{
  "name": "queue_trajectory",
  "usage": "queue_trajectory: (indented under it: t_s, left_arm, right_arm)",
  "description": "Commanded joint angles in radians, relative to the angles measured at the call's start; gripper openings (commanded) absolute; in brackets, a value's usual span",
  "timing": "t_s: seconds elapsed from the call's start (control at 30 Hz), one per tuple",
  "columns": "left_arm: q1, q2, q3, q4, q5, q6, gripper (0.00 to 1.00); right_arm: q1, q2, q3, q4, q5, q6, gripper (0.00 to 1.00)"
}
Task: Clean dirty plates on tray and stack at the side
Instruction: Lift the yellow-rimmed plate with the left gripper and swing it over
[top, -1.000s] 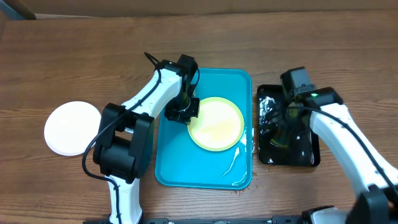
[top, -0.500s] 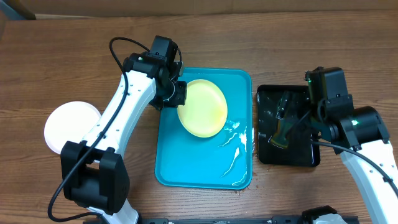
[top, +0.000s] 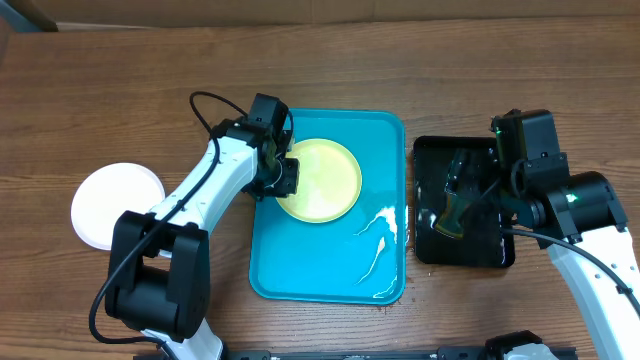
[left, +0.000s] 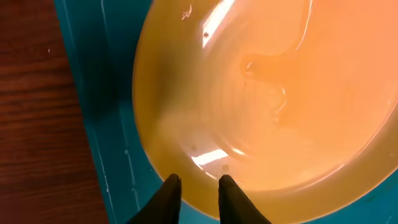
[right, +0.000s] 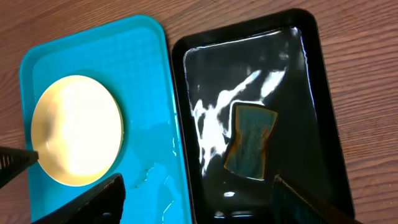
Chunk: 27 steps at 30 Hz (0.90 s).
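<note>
The left arm (top: 215, 175) is stretched forward and angled inward, and the left gripper (left: 196, 186) has its fingers pinched nearly together on the rim of the yellow-green plate (top: 325, 180). The right arm (top: 585, 215) is bent over on its own side, with the right gripper (right: 198, 183) hanging up high, pointing down at a slant with its fingers spread wide.

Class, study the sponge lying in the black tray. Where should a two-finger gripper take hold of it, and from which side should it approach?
Grip the sponge across its narrower middle, pinching its two long edges, and come straight down from above. It lies flat in the black tray, whose raised rim would likely block a sideways approach.
</note>
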Motion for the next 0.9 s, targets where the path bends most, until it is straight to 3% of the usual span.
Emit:
queue_trajectory:
  t_s: [0.0,0.1,0.17,0.5,0.53,0.6,0.63,0.87]
  left_arm:
    - [0.031,0.004,0.000,0.028,-0.042,-0.072,0.33]
    - [0.043,0.004,-0.017,0.041,-0.117,-0.137,0.43]
    - [0.048,0.004,-0.042,0.074,-0.125,-0.144,0.45]
    - [0.049,0.006,-0.219,0.315,0.036,-0.032,0.31]
    - [0.049,0.006,-0.224,0.320,0.036,-0.022,0.26]
    - [0.049,0.006,-0.225,0.320,0.036,-0.005,0.07]
    - [0.049,0.006,-0.225,0.320,0.036,0.000,0.04]
    - [0.063,-0.006,-0.190,0.251,0.038,0.062,0.04]
  right_arm:
    - [-0.009,-0.011,0.022,0.002,-0.005,-0.007,0.77]
    - [-0.009,-0.011,0.022,-0.010,-0.005,-0.007,0.77]
    - [-0.009,-0.011,0.022,-0.015,-0.005,-0.007,0.77]
    - [-0.009,-0.011,0.022,-0.012,-0.005,-0.007,0.77]
    - [-0.009,-0.011,0.022,-0.012,-0.005,-0.007,0.77]
    - [-0.009,-0.011,0.022,-0.012,-0.005,-0.007,0.77]
    - [-0.009,-0.011,0.022,-0.012,-0.005,-0.007,0.77]
    - [-0.009,-0.011,0.022,-0.018,-0.004,-0.007,0.77]
